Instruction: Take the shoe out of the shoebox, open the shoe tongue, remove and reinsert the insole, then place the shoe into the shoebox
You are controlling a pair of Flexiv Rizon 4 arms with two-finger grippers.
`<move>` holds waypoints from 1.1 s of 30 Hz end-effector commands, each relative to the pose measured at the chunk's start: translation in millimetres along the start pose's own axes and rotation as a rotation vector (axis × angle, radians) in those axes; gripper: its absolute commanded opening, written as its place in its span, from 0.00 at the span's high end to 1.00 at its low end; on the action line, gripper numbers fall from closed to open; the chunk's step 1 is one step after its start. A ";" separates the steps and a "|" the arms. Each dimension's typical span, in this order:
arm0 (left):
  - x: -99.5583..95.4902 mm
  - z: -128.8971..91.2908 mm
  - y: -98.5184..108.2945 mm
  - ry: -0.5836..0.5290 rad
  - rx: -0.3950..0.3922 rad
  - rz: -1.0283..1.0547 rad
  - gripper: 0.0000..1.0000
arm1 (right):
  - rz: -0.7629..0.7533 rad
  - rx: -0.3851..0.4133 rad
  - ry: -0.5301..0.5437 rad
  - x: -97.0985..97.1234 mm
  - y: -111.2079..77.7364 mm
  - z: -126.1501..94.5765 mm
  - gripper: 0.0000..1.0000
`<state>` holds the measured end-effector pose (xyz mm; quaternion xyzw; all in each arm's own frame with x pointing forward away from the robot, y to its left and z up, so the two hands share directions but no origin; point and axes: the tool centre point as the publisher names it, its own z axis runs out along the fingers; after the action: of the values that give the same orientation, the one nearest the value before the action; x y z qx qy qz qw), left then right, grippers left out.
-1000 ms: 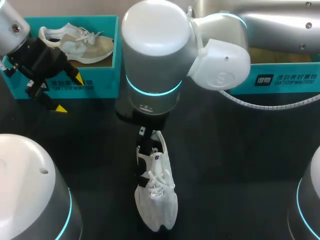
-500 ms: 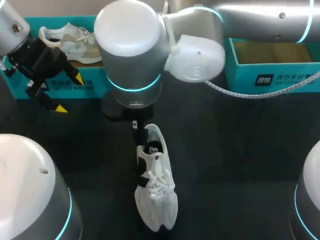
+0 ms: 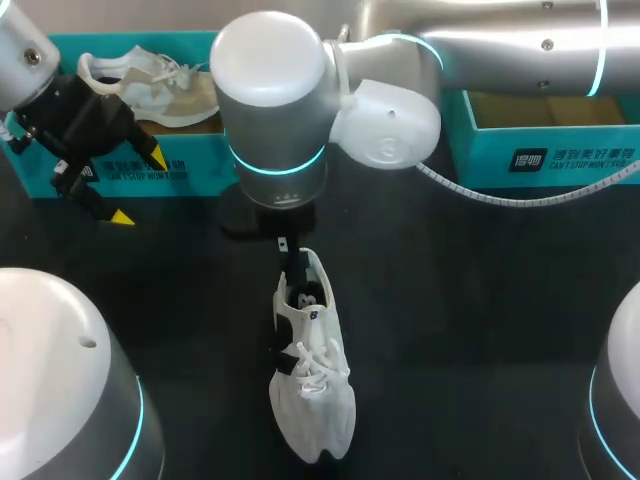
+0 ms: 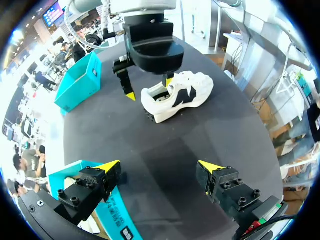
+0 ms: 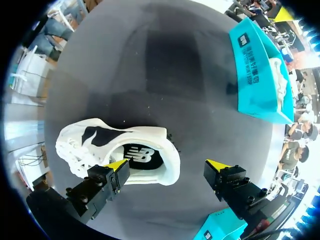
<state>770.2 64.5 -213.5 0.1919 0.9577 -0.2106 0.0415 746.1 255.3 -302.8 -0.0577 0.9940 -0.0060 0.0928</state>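
Observation:
A white shoe [image 3: 315, 392] lies on the black table, toe toward me, its dark insole [image 5: 139, 156] showing in the opening. My right gripper [image 3: 291, 266] hangs open just over the shoe's heel. In the right wrist view this gripper [image 5: 167, 165] has one fingertip [image 5: 118, 165] over the opening and the heel rim between its fingers, with nothing gripped. My left gripper [image 3: 138, 187] stands open at the far left, beside the teal shoebox [image 3: 205, 160] that holds a beige shoe [image 3: 165, 88]. In the left wrist view the left gripper [image 4: 159, 166] is well short of the white shoe [image 4: 180, 95].
A second teal box [image 3: 545, 150] stands at the back right, behind my right arm. The right arm's thick wrist [image 3: 275, 100] hides the table behind the shoe. Bare black table lies on both sides of the shoe.
My right arm swung left, then slightly back, and its gripper came down to just over the shoe's heel. The shoe and the left arm have not moved.

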 end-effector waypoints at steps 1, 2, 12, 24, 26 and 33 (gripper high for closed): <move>1.0 -0.5 0.0 -0.001 -0.002 0.000 0.00 | 0.000 -0.022 0.024 -7.0 -5.2 19.2 0.00; 1.0 -0.5 0.0 -0.001 -0.002 0.000 0.00 | -0.003 -0.023 0.027 -7.5 -5.8 23.0 0.00; 1.0 -0.5 0.0 -0.001 -0.002 0.000 0.00 | -0.012 0.018 0.069 -14.0 -6.9 54.7 0.00; 1.0 -0.5 0.0 -0.001 -0.002 0.000 0.00 | -0.047 0.002 0.080 -13.4 -3.6 73.9 0.18; 1.0 -0.5 0.0 -0.001 -0.002 0.000 0.00 | -0.046 -0.003 0.088 -12.8 -4.5 76.7 0.26; 1.0 -0.5 0.0 -0.001 -0.002 0.000 0.00 | -0.043 -0.004 0.105 -14.2 -9.4 87.1 0.31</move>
<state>770.2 64.4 -213.5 0.1919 0.9576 -0.2106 0.0415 775.0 248.0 -380.5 -0.0787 0.9959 -0.0114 0.0427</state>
